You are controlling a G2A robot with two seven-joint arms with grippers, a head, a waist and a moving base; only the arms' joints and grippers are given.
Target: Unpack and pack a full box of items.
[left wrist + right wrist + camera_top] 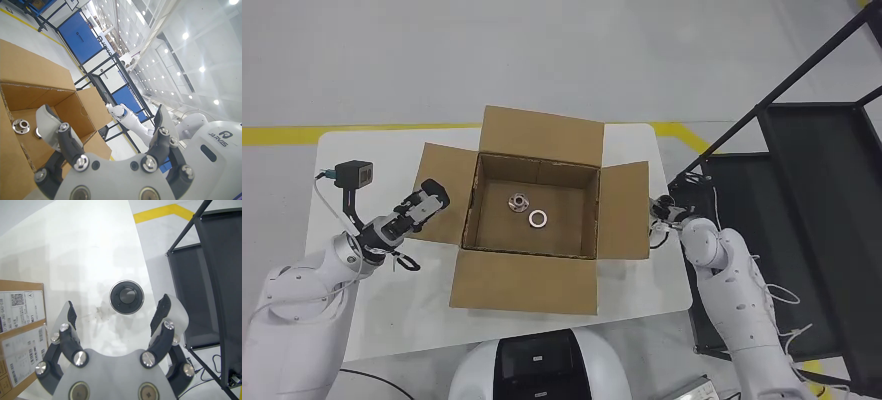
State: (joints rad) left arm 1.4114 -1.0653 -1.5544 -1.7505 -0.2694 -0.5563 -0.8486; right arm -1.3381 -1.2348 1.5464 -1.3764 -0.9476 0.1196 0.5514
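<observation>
An open cardboard box (492, 280) stands mid-table with its flaps spread. On its floor lie a flanged metal hub (515, 203) (21, 126) and a metal ring (538, 217). My left gripper (430, 200) (102, 115) hangs open and empty over the box's left flap, tilted toward the inside. My right gripper (660, 212) (118, 308) is open just right of the box's right flap, low over the table. A round black and silver part (126, 299) lies on the white table (85, 247) just ahead of its fingertips, not touched.
A dark metal rack (802, 200) (208, 285) stands close to the table's right edge beside my right arm. The labelled box flap (20, 317) lies near the right gripper on its other side. Bare tabletop runs along the front and left (412, 310).
</observation>
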